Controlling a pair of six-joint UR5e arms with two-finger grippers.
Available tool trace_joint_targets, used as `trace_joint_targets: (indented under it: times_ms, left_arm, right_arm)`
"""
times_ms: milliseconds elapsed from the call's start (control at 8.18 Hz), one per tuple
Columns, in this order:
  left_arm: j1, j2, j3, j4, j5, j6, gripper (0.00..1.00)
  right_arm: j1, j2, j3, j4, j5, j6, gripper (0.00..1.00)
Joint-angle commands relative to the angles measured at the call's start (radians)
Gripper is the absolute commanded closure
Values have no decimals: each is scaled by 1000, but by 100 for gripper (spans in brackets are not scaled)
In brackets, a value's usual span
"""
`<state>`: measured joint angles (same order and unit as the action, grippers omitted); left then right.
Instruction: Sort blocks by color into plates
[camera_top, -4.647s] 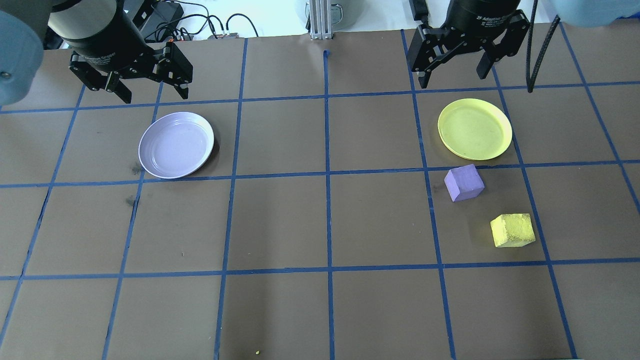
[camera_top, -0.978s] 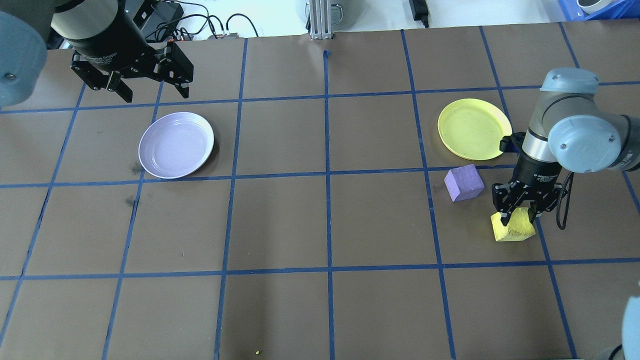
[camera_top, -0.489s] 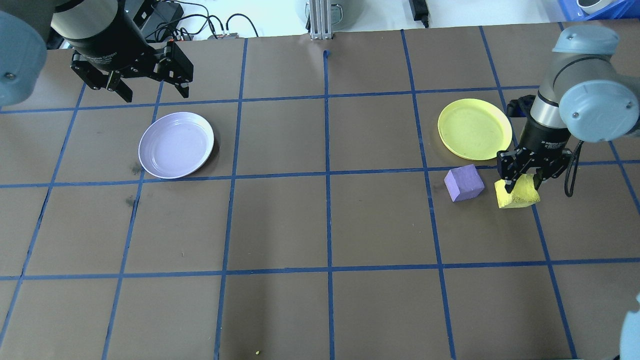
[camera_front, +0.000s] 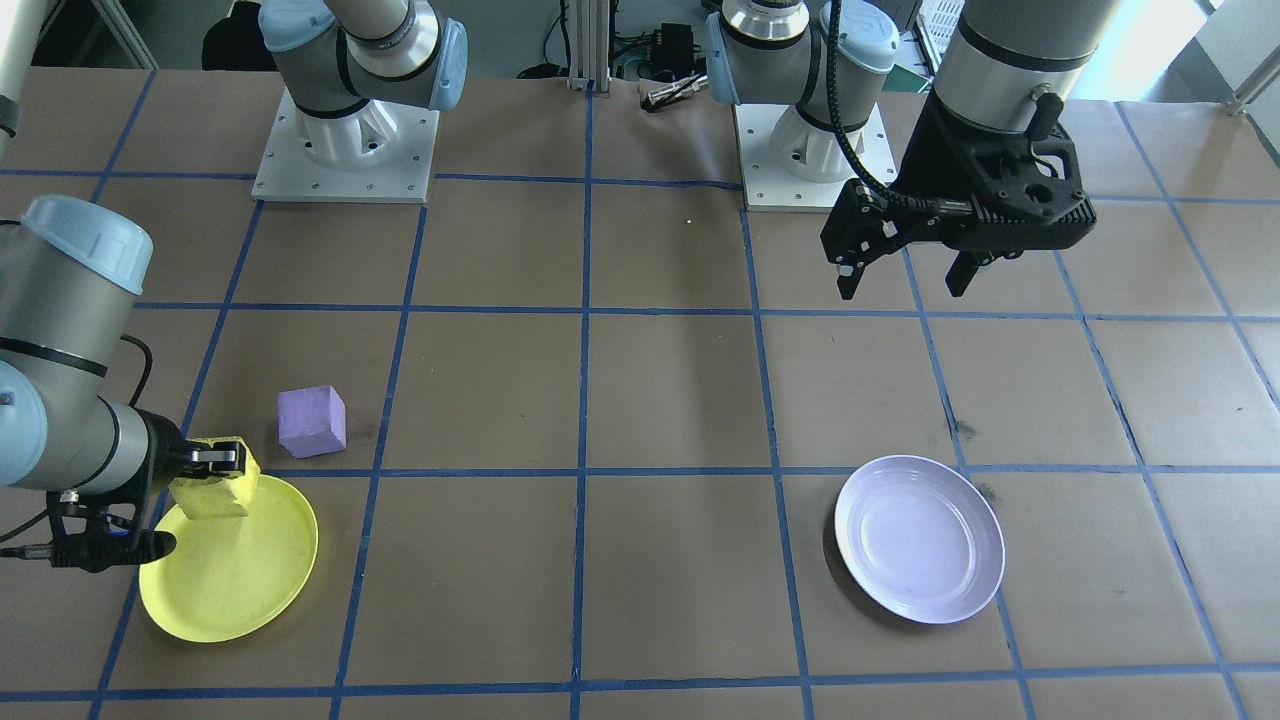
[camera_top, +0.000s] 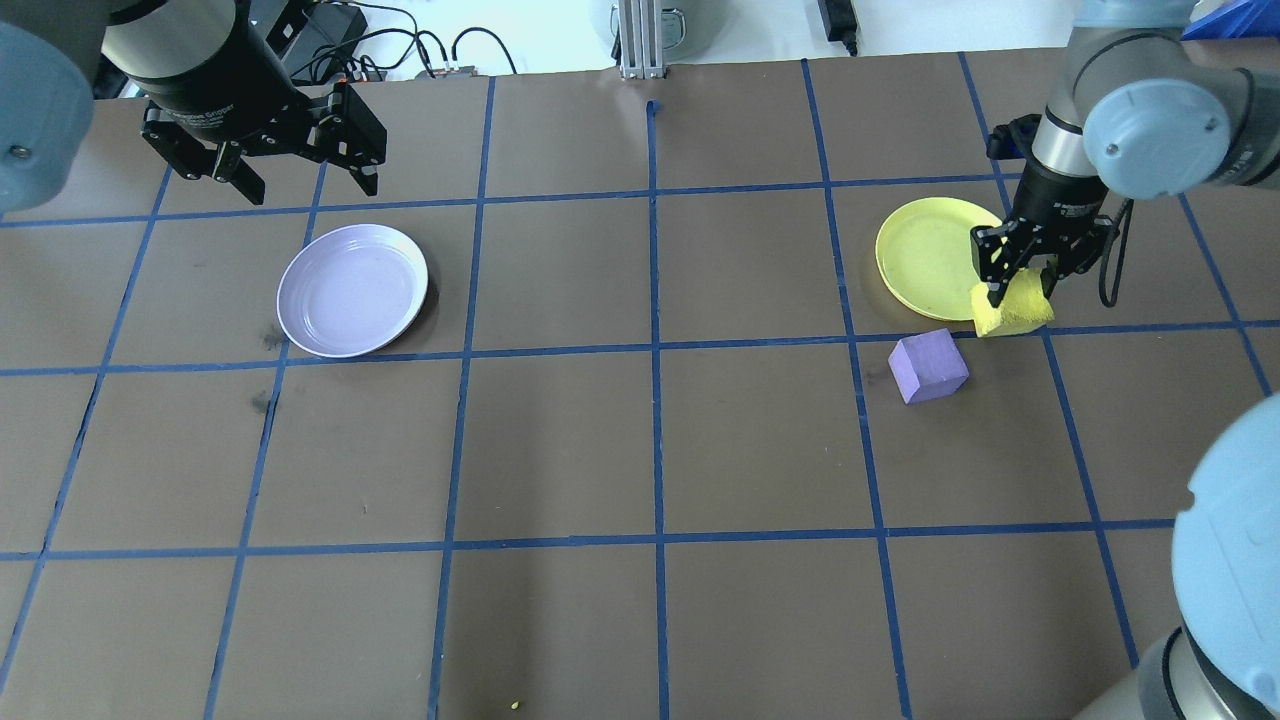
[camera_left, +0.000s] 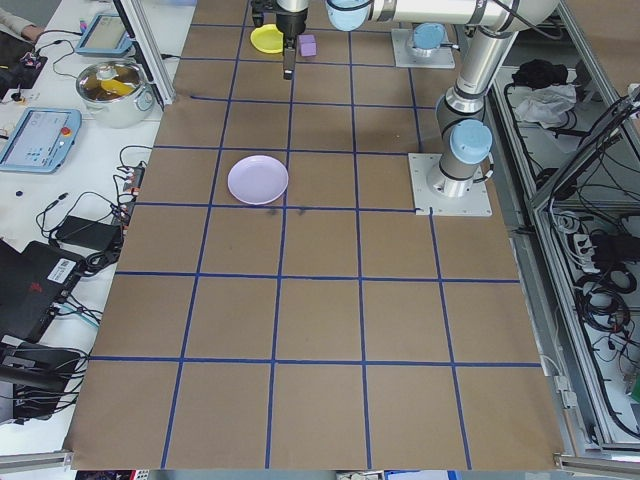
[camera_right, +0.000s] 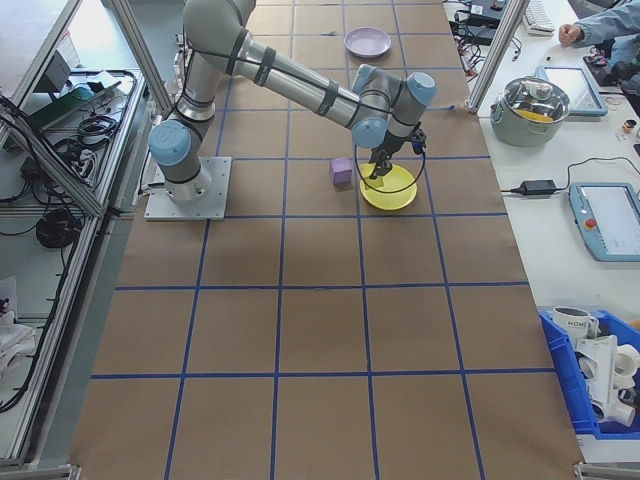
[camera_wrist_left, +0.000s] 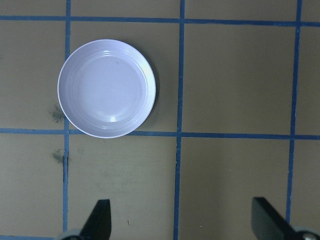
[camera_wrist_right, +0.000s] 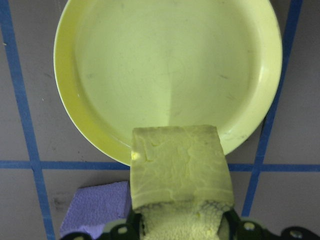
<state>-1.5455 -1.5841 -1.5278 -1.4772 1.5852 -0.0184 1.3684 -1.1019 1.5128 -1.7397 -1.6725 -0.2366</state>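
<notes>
My right gripper (camera_top: 1020, 287) is shut on the rough yellow block (camera_top: 1012, 312) and holds it off the table over the near rim of the yellow plate (camera_top: 925, 255). The right wrist view has the yellow block (camera_wrist_right: 177, 165) between the jaws, overlapping the yellow plate (camera_wrist_right: 165, 65). The purple block (camera_top: 928, 365) lies on the table just in front of that plate. At the left, the lavender plate (camera_top: 352, 290) holds nothing. My left gripper (camera_top: 310, 190) hangs open behind it, nothing between its fingers.
Cables and small devices (camera_top: 400, 50) lie along the table's far edge beside an aluminium post (camera_top: 640, 40). My right arm's elbow (camera_top: 1230, 560) bulks in at the lower right. Blue tape lines grid the brown tabletop.
The right gripper came down from the back, shut on the yellow block, lifted it and carried it back to the yellow plate's rim. The left arm has stayed still.
</notes>
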Motion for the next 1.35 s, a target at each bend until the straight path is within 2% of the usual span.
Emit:
trace_joint_targets:
  times_ms: [0, 245, 734, 856, 978, 1223]
  left_arm:
    - [2, -2, 0, 1, -1, 0, 0]
    - [22, -2, -2, 0, -1, 2, 0]
    - [22, -2, -2, 0, -1, 2, 0]
    - [22, -2, -2, 0, 1, 2, 0]
    - [24, -2, 0, 0, -1, 2, 0]
    - [24, -2, 0, 1, -1, 2, 0]
  right_arm:
    - [29, 59, -36, -42, 4, 2, 45]
    - [29, 59, -36, -63, 7, 2, 48]
    - [29, 60, -45, -63, 7, 3, 48]
    - [29, 62, -43, -61, 5, 3, 32]
    - [29, 63, -42, -58, 5, 2, 0]
    - [32, 57, -40, -44, 5, 3, 0]
